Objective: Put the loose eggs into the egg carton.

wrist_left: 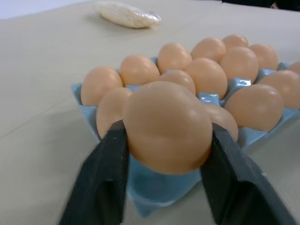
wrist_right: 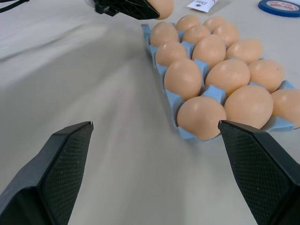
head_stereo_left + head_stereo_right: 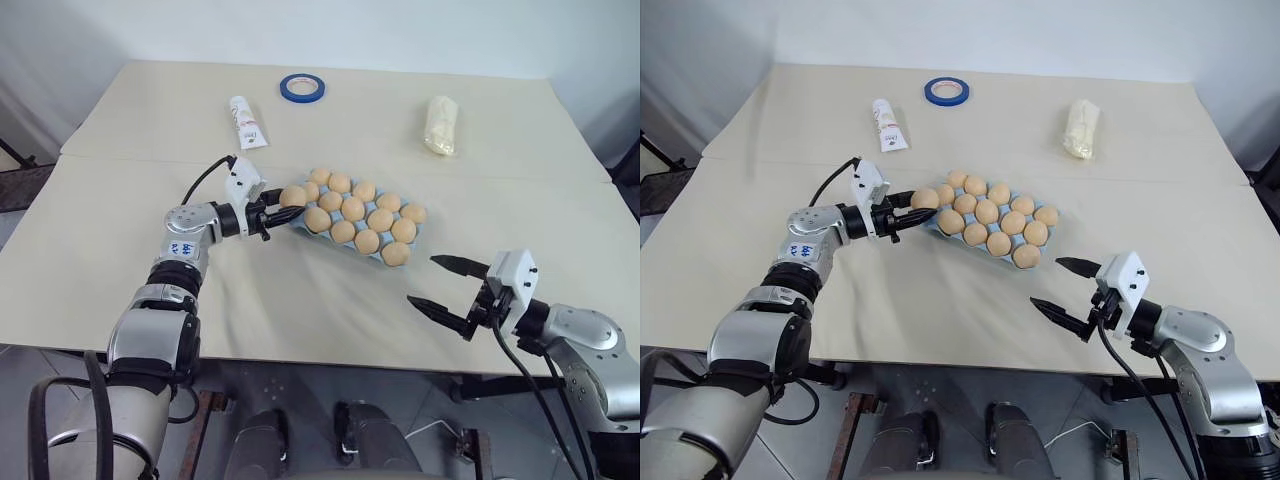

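- Left claw (image 3: pixel 283 203) grips one egg (image 1: pixel 167 125) at the blue egg carton's (image 3: pixel 383 258) near-left corner.
- Right claw (image 3: pixel 440 283) gapes wide, empty, near the carton's right end, over the desk (image 3: pixel 120 180).

Little could be read. A white tube (image 3: pixel 248 122) lying on the table (image 3: pixel 120 200) carried a red band and some dark print near its flat end, too small to make out. A blue-and-white sticker (image 3: pixel 181 247) on the left forearm bore blue marks that could not be deciphered. In the right wrist view the tube's end (image 2: pixel 202 4) showed small dark print, likewise illegible.
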### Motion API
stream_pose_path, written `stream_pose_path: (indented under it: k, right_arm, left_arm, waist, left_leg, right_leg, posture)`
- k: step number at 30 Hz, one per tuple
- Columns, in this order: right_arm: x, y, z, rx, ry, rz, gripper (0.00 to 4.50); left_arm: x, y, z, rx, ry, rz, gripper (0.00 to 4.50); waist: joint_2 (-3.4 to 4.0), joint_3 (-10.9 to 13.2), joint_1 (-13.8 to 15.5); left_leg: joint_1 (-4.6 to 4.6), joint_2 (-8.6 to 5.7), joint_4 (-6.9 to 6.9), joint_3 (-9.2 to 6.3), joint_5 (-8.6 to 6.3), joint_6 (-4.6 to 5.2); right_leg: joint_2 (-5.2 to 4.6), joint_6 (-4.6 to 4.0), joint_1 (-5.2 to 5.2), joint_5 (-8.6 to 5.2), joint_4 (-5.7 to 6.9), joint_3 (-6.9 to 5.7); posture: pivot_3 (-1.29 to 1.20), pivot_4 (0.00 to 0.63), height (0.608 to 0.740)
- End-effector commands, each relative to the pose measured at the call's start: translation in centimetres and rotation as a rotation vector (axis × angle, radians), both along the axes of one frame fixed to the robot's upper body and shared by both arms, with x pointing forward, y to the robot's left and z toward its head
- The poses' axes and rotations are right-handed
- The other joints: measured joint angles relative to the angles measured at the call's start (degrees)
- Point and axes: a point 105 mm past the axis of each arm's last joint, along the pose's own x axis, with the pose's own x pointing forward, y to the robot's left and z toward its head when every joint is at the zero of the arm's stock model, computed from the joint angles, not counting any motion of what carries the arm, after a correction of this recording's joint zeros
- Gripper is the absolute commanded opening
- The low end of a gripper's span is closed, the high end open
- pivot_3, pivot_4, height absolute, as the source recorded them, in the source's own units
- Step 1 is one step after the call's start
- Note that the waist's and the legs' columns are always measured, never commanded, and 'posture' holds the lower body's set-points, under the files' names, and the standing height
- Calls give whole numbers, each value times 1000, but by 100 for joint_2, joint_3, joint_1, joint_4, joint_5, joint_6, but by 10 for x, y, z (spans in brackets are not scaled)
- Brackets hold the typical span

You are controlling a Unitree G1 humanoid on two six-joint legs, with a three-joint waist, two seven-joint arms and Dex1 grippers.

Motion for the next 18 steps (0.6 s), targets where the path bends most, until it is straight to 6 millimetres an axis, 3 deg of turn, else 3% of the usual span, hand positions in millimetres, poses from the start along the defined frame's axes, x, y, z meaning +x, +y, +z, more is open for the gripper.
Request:
stream_pose_path:
  k: [1, 4, 9, 12, 18]
  right_arm:
    - [-4, -2, 17, 0, -70, -9, 4500]
    - [-4, -4, 18, -2, -71, -14, 4500]
    - [-4, -5, 19, -5, -70, -14, 4500]
    - [-2, -3, 21, -5, -74, -3, 4500]
    - [3, -5, 24, -9, -79, 17, 4500]
  left_arm:
    - [4, -4, 15, -3, -53, 4, 3507]
    - [3, -5, 14, -1, -49, -5, 4485]
    - [3, -1, 17, 11, -69, -2, 4485]
    - [2, 9, 29, -3, -107, 4, 4485]
    - [-14, 42, 50, -95, -180, -4, 4485]
  waist:
    - [0, 0, 2]
    - [0, 0, 5]
    - [0, 0, 4]
    - [0, 0, -3]
    - [-1, 0, -17]
  left_leg:
    - [0, -1, 1, 0, 0, 0]
    - [0, -1, 3, 0, 0, 0]
    - [1, 0, 1, 0, 1, 0]
    - [1, -1, 2, 0, 1, 0]
    - [6, 1, 1, 1, 2, -2]
  right_leg:
    - [-1, 0, 0, 0, 1, 1]
    - [-1, 0, 1, 0, 4, 0]
    - [-1, 0, 0, 0, 4, 0]
    - [-1, 0, 0, 0, 4, 0]
    - [0, -1, 0, 0, 10, 3]
  posture:
    - [0, 150, 740]
    - [0, 150, 740]
    - [0, 150, 740]
    - [0, 150, 740]
    - [0, 150, 740]
